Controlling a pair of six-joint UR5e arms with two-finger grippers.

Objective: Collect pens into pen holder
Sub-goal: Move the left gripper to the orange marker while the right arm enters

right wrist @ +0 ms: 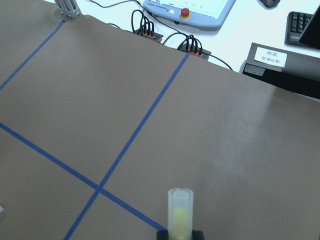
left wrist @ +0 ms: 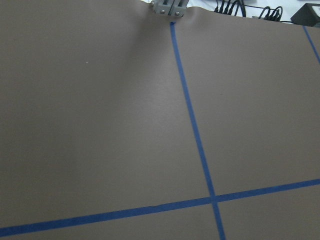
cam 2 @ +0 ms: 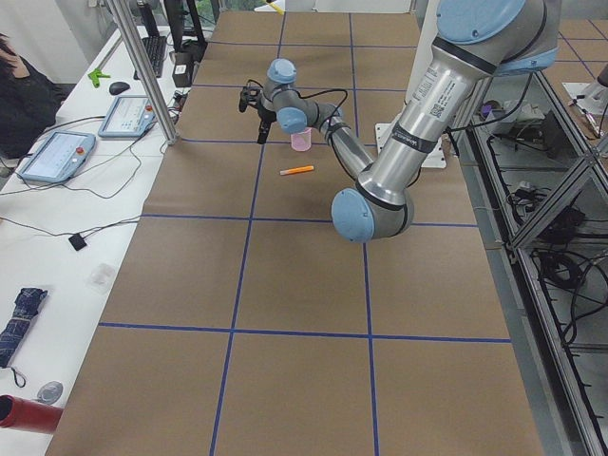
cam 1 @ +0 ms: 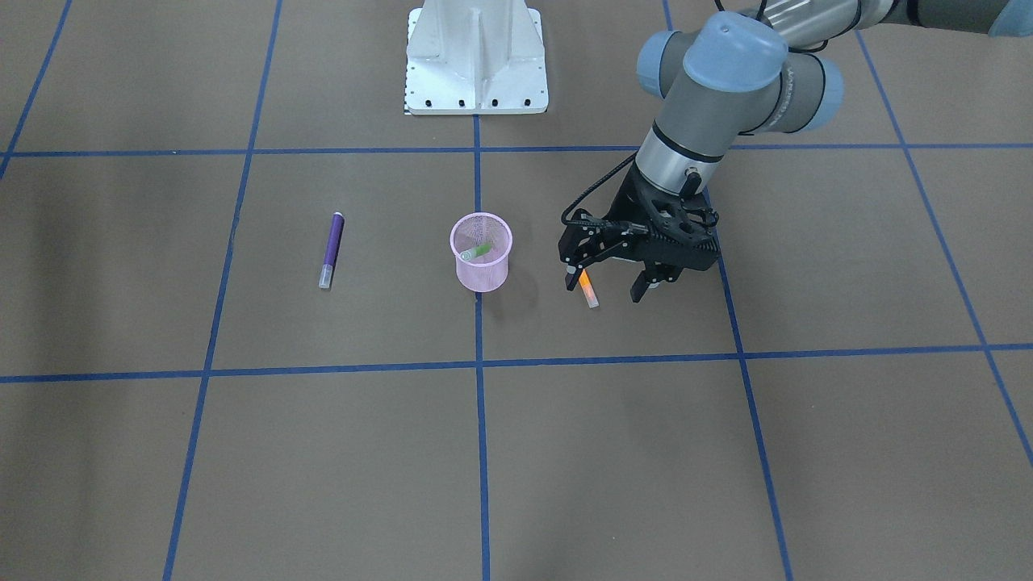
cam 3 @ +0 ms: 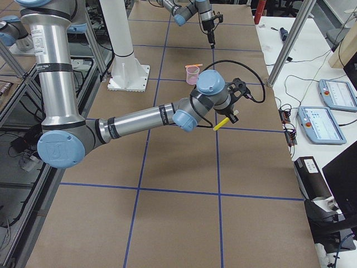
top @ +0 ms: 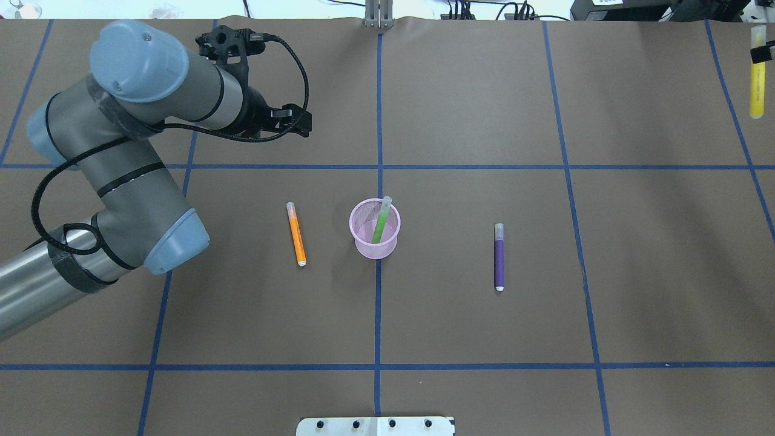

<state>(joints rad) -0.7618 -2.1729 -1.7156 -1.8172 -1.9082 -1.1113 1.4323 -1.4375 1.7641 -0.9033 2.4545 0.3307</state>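
Note:
The pink mesh pen holder [top: 375, 241] stands upright at the table's middle, and the green pen [top: 381, 219] leans inside it. The orange pen [top: 295, 234] lies flat to the holder's left. The purple pen [top: 499, 256] lies flat to its right. My left gripper [cam 1: 604, 289] is open and empty, raised above the table on the far side of the orange pen [cam 1: 589, 289]. My right gripper [top: 760, 54] is shut on a yellow pen [right wrist: 180, 212], held up off the table at the far right, its pale cap pointing outward.
The robot's white base [cam 1: 476, 60] stands at the near edge in front of the holder. Blue tape lines [top: 378, 303] divide the brown paper into squares. Cables and a teach pendant [right wrist: 190, 10] lie beyond the far edge.

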